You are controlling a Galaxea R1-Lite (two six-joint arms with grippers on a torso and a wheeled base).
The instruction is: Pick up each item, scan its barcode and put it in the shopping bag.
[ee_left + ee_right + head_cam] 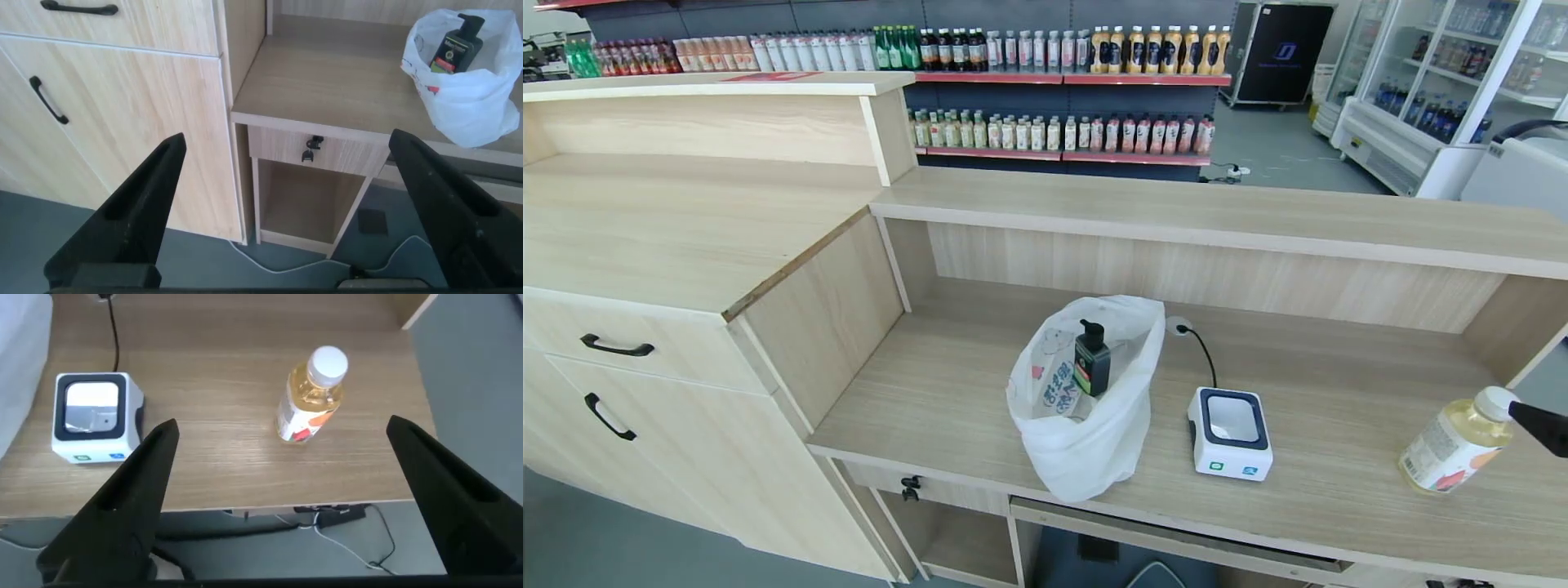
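pale wood checkout counter point(947, 392) fronts shelves of drinks point(1062, 131) in a shop. one white shopping bag point(1086, 425) stands open at its middle, and one dark pump bottle point(1092, 359) stands upright inside it, so that item looks done. one barcode scanner point(1231, 433) sits just beside the bag at about 4 o'clock, window up. one yellow drink bottle point(1458, 441) stands upright on the counter at 3 o'clock from the scanner, well apart from it and near the counter's end. it appears to be the last item, not yet lifted, scanned or bagged. the right gripper point(282, 423) hovers above this bottle, jaws spread wide and holding nothing. the left gripper point(286, 139), likewise spread and empty, hangs low off the counter's front, the bag at its 1 o'clock.
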